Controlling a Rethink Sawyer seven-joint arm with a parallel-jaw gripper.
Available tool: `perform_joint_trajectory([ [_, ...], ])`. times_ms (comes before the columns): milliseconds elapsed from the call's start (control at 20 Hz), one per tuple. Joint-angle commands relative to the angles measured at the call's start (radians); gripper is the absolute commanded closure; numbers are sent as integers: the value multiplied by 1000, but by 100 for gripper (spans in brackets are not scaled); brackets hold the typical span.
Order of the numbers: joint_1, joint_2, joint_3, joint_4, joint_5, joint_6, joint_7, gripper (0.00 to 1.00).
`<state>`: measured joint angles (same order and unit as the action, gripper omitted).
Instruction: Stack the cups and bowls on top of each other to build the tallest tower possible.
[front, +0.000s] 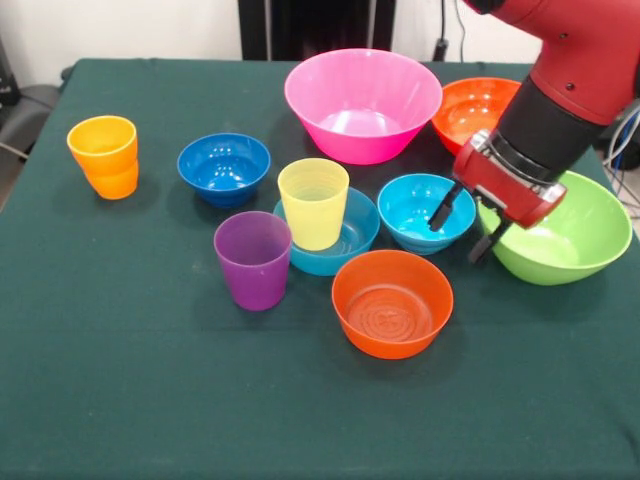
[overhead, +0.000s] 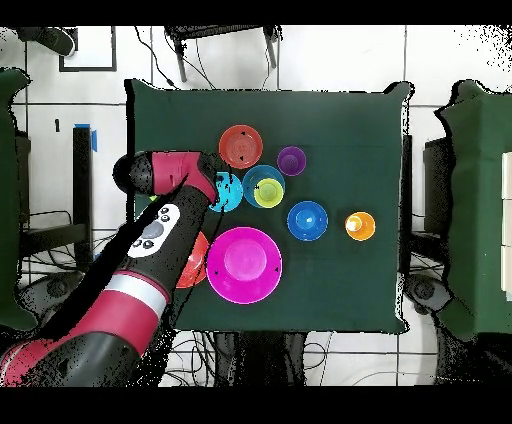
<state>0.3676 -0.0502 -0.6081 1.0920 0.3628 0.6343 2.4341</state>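
The table (front: 120, 380) is covered in dark green cloth, matt and slightly napped. The bowls look like smooth, glossy plastic: the pink bowl (front: 362, 103) and the lime green bowl (front: 570, 240) both carry bright highlights. The yellow cup (front: 313, 203), purple cup (front: 253, 259) and orange cup (front: 104, 156) look translucent, with a duller sheen.

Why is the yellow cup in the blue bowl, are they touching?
Touching. The front view shows the yellow cup standing upright inside the mid-blue bowl, resting on its bottom.
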Motion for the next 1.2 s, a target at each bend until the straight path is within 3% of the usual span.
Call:
perform_joint_trajectory([
  [50, 23, 33, 59, -45, 40, 103, 240, 0],
  [200, 27, 44, 62, -35, 39, 68, 228, 0],
  [600, -39, 42, 211, 132, -21, -276, 91, 0],
  [1200, -69, 55, 240, 148, -51, -346, 45, 0],
])
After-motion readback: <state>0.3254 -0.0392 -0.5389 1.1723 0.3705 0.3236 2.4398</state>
